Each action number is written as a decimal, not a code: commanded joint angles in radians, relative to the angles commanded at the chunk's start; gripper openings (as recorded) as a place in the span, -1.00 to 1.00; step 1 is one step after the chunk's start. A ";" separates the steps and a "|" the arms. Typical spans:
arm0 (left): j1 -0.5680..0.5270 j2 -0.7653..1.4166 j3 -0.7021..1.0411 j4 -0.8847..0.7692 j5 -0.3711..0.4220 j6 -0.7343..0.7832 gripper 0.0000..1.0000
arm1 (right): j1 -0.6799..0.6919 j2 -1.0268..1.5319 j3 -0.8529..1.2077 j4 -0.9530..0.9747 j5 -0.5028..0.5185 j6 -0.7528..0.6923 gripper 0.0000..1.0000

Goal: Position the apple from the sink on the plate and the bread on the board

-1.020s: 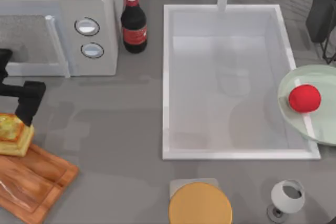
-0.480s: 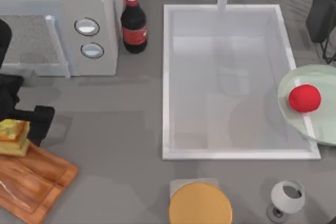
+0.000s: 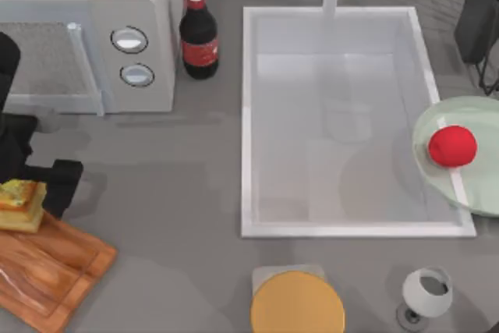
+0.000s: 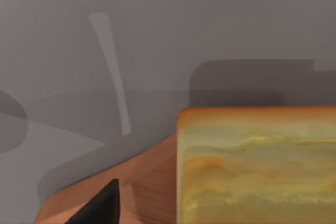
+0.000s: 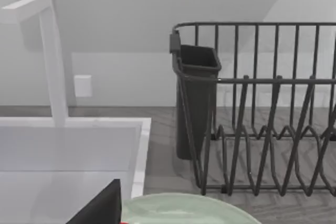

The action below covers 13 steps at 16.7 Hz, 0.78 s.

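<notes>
The sink was the big white-rimmed basin in the middle of the table, and its pale grey inside held nothing. To the right of the sink, overlapping its right rim, lay the pale green plate, and the red apple sat on it. Far to the left of the sink, at the table's left edge, the wooden board lay at a slant. The bread rested on the board's upper corner. The left gripper was at the bread, with one dark finger just beside the right side of the bread; whether the claw was pinching the bread or spread apart, I cannot tell. In the left wrist view the bread stood very close, over the board. The right wrist view showed a dark finger of the right gripper above the plate's rim, with a dish rack behind; the state of this claw I cannot tell.
</notes>
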 joint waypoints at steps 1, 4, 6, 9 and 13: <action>0.000 0.000 0.000 0.000 0.000 0.000 0.70 | 0.000 0.000 0.000 0.000 0.000 0.000 1.00; 0.000 0.000 0.000 0.000 0.000 0.000 0.25 | 0.000 0.000 0.000 0.000 0.000 0.000 1.00; 0.000 0.000 0.000 0.000 0.000 0.000 -0.06 | 0.000 0.000 0.000 0.000 0.000 0.000 1.00; 0.000 0.000 0.000 0.000 0.000 0.000 -0.51 | 0.000 0.000 0.000 0.000 0.000 0.000 1.00; 0.000 0.000 0.000 0.000 0.000 0.000 -1.00 | 0.000 0.000 0.000 0.000 0.000 0.000 1.00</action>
